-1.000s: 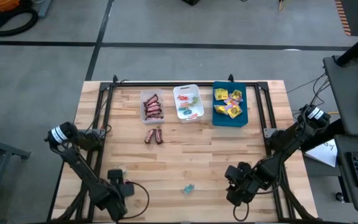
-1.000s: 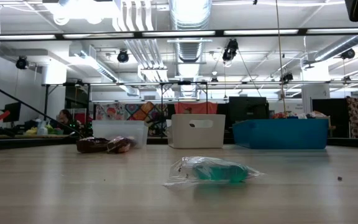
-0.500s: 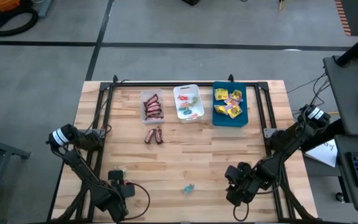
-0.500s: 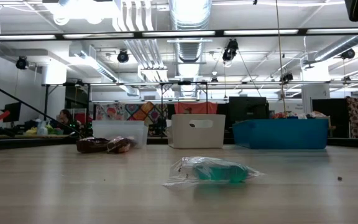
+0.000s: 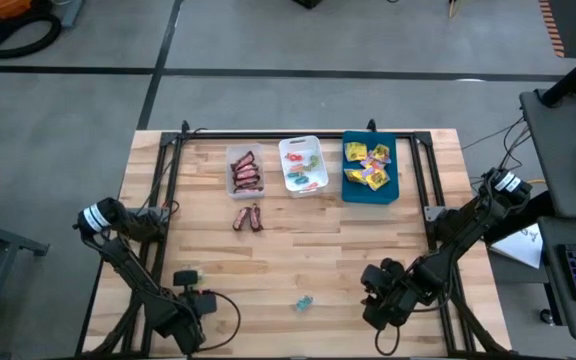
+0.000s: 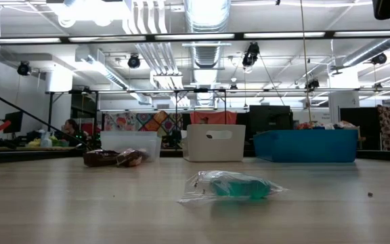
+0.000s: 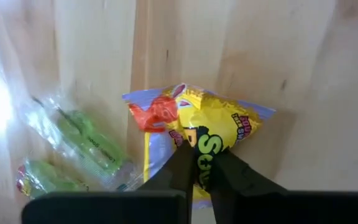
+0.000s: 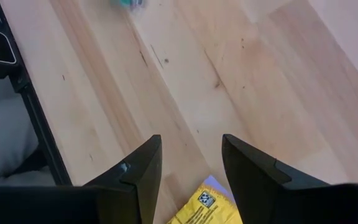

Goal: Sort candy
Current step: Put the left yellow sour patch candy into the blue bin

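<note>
We see the left hand (image 7: pixel 202 163), spread wide a second ago, now pinched shut on the yellow candy packet (image 7: pixel 213 134).

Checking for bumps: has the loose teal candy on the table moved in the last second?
No. The teal candy lies at the same spot in front of the white tray.

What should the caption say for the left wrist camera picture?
Left tool pinching a yellow candy packet on the wooden table, green wrapped sweets beside it.

Clear tray (image 5: pixel 245 152), white tray (image 5: pixel 302 143) and blue tray (image 5: pixel 370 193) line the wooden table's (image 5: pixel 298 255) far edge.
</note>
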You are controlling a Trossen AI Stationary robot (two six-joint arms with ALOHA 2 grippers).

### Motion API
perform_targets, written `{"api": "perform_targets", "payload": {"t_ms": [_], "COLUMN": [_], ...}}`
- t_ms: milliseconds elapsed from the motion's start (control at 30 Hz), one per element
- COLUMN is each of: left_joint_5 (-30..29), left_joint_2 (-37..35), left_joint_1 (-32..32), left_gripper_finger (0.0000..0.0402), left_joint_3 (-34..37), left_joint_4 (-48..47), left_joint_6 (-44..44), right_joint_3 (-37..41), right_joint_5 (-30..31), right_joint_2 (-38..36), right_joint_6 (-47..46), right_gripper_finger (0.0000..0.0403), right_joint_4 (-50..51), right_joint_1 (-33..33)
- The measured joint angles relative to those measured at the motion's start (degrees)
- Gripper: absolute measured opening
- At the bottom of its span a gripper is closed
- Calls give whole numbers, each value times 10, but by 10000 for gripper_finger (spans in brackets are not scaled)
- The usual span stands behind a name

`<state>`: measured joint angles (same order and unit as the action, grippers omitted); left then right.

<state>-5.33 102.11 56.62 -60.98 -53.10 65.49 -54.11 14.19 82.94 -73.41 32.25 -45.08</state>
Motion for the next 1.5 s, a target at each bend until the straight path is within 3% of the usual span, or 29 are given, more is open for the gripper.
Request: {"api": "perform_targets", "payload": {"t_ms": [133, 300, 400, 500, 600, 733, 833, 967, 1100, 1333, 1500], "left_joint_5": [-76, -259, -371, -434, -427, -360, -316, -273, -221, -215, -215], "left_joint_2": [-28, -44, -46, -46, -46, -47, -47, -47, -47, -63, -81], "left_joint_1": [1, -3, -11, -23, -41, -70, -98, -144, -181, -222, -249], "left_gripper_finger": [4, 5, 5, 5, 5, 5, 5, 3, 2, 2, 1], "left_joint_3": [-22, -76, -113, -143, -161, -155, -131, -73, 1, 117, 183], "left_joint_4": [2, 9, 29, 87, 189, 347, 425, 496, 628, 816, 911], "left_joint_6": [-7, -65, -132, -245, -399, -611, -695, -710, -711, -715, -708], "right_joint_3": [0, 0, 0, 0, 0, 0, 0, 0, 0, 0, 0], "right_joint_5": [22, 75, 119, 152, 177, 202, 228, 264, 293, 307, 277], "right_joint_2": [0, 0, 0, 0, 0, 0, 0, 0, 0, 0, 0], "right_joint_6": [17, 62, 104, 155, 202, 253, 291, 350, 414, 512, 575], "right_gripper_finger": [157, 155, 153, 153, 155, 152, 150, 152, 150, 152, 162], "right_joint_4": [-1, -7, -28, -60, -94, -131, -161, -206, -252, -325, -376], "right_joint_1": [-3, -3, -3, -3, -3, -3, -3, -3, -3, 10, 38]}}
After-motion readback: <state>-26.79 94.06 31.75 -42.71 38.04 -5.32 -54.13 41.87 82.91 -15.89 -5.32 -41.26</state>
